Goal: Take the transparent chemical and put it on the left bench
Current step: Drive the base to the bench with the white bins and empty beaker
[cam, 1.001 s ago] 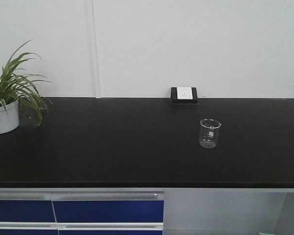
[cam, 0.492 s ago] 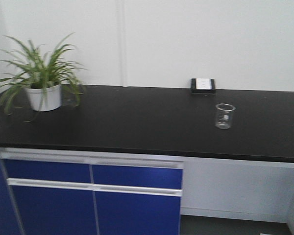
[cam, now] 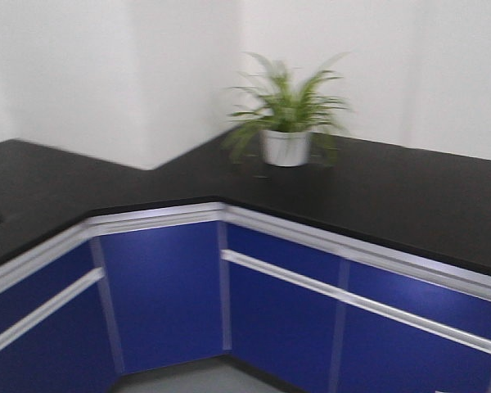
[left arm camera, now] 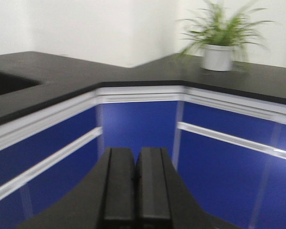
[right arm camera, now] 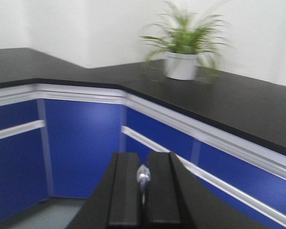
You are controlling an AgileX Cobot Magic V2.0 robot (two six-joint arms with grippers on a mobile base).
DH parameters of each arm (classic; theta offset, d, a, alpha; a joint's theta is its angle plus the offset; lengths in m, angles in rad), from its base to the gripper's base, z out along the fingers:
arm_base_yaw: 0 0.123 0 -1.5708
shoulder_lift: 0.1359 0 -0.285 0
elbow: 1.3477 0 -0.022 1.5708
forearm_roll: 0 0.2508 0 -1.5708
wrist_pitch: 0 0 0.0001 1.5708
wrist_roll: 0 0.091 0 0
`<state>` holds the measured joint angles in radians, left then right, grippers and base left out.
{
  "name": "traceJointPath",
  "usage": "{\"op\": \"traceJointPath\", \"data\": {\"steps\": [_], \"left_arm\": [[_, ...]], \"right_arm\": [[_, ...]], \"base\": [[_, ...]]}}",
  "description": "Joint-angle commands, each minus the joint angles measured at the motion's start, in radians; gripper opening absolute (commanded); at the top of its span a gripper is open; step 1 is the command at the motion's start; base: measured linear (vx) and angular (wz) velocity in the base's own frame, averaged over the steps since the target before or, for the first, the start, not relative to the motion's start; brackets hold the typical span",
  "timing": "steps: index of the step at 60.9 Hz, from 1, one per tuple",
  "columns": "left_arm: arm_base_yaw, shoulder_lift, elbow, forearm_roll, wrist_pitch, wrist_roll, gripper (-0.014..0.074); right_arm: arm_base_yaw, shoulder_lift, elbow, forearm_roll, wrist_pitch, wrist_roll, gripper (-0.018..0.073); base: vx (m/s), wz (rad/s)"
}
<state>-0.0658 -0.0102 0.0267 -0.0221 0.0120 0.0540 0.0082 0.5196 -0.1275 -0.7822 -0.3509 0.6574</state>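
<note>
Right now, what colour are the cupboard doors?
The cupboard doors are blue, clearest in the front-facing view.

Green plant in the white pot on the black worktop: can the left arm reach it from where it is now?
Probably not. The left pincer is shut and points at the blue cabinet fronts, while the green potted plant stands far back near the wall.

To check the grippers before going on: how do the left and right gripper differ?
The left gripper shows a bare seam; the right gripper, a small unidentifiable shiny piece in it. The plant lies right of the left gripper, almost straight ahead of the right gripper. Both are black and shut.
</note>
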Motion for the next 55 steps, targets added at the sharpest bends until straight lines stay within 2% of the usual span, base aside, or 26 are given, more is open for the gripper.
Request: {"op": "traceJointPath", "data": {"steps": [1,26,55], "left_arm": [[-0.002,-0.019,0.016,-0.001,-0.078,-0.008,-0.0003],[-0.002,-0.019,0.016,-0.001,-0.078,-0.008,-0.0003],[-0.002,-0.019,0.016,-0.001,-0.078,-0.008,-0.0003]], "right_arm": [[0.0,0.001,-0.029,0.017,-0.061,-0.001,-0.0007],[0.0,0.001,-0.029,0.017,-0.061,-0.001,-0.0007],[0.0,0.001,-0.029,0.017,-0.057,-0.001,-0.0007]], "base": [[-0.11,1.1],[-0.06,1.0],[0.04,0.62]]}}
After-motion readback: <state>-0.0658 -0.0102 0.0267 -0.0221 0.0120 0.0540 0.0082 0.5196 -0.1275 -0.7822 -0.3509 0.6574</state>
